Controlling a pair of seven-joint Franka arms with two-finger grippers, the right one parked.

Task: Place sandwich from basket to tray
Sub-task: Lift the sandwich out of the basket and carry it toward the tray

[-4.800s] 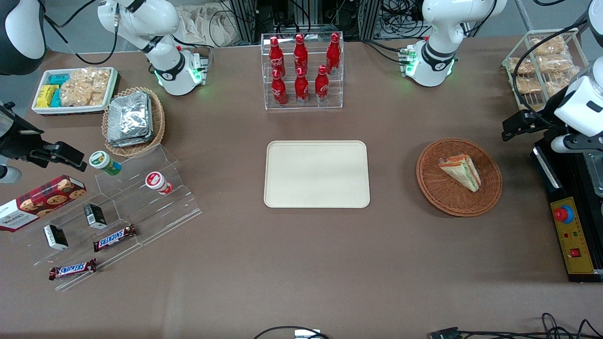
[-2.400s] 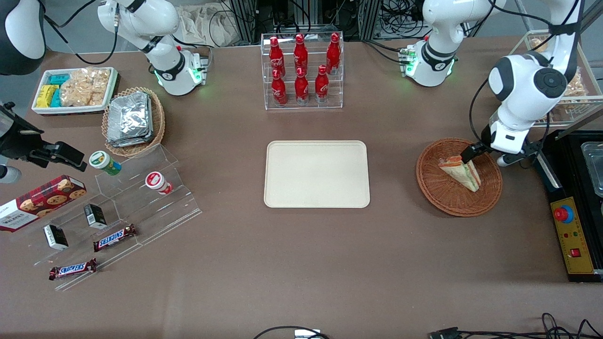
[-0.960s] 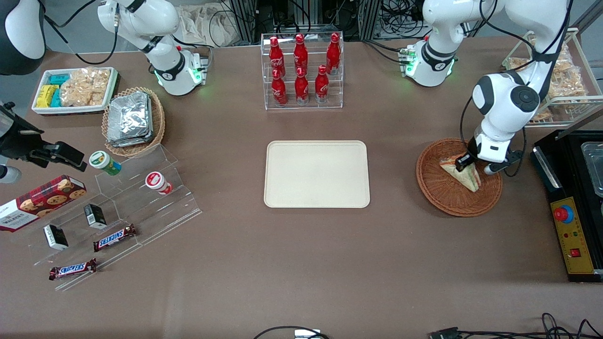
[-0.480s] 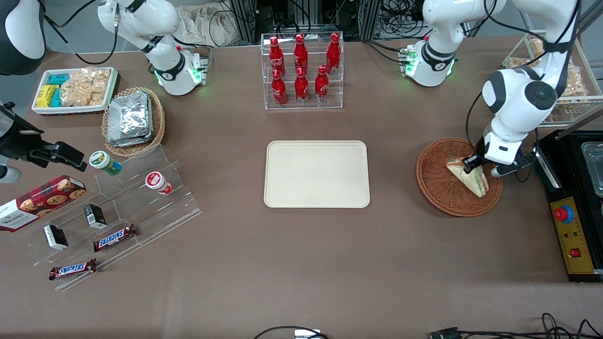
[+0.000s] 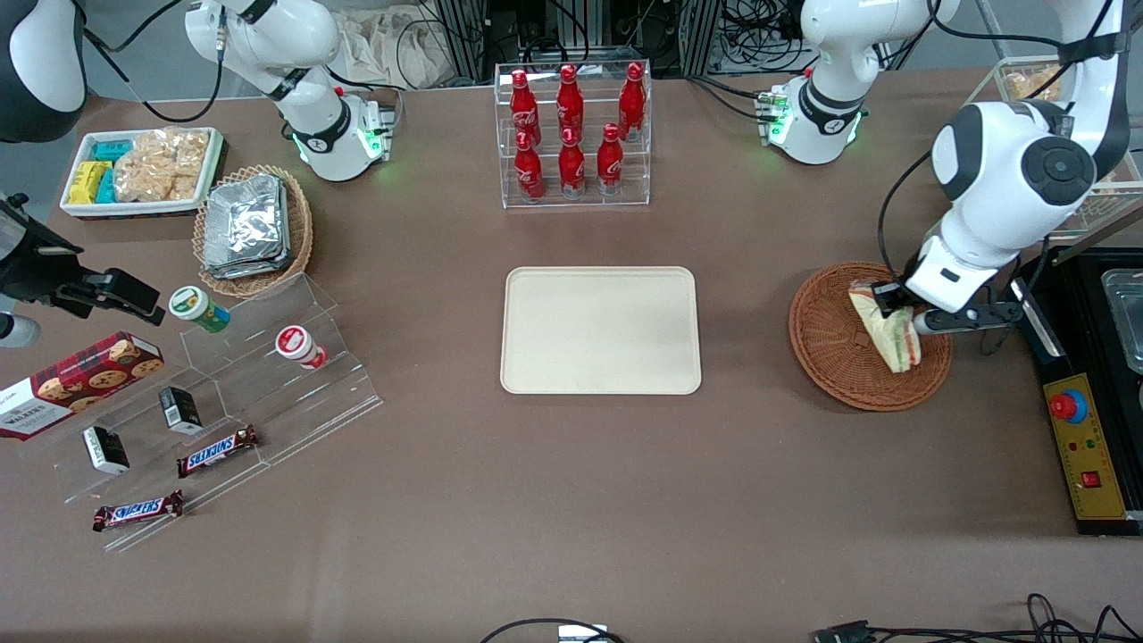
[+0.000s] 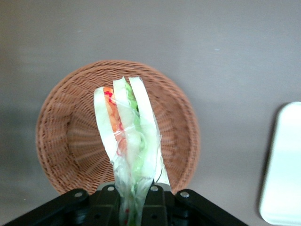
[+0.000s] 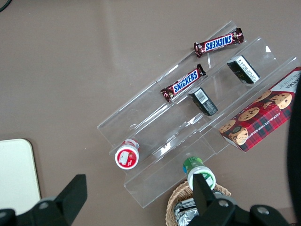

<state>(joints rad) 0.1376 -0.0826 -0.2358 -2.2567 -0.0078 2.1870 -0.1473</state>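
Gripper: left arm's gripper (image 5: 896, 310) (image 6: 135, 200), over the basket, jaws closed on the sandwich's wrapped end
Sandwich: sandwich (image 5: 884, 329) (image 6: 128, 141), clear-wrapped wedge with red, orange and green layers; clamped between the fingers, over the basket's middle; whether any part touches the weave, cannot tell
Basket: round reddish-brown wicker basket (image 5: 830, 357) (image 6: 66, 136), toward the working arm's end of the table
Tray: cream rectangular tray (image 5: 600, 330) (image 6: 287, 165), at the table's middle, well apart from the basket, nothing on it
Bottle rack: clear rack of red bottles (image 5: 572, 134), farther from the front camera than the tray
Foil basket: lighter oval wicker basket (image 5: 253, 228) with silver packets, toward the parked arm's end
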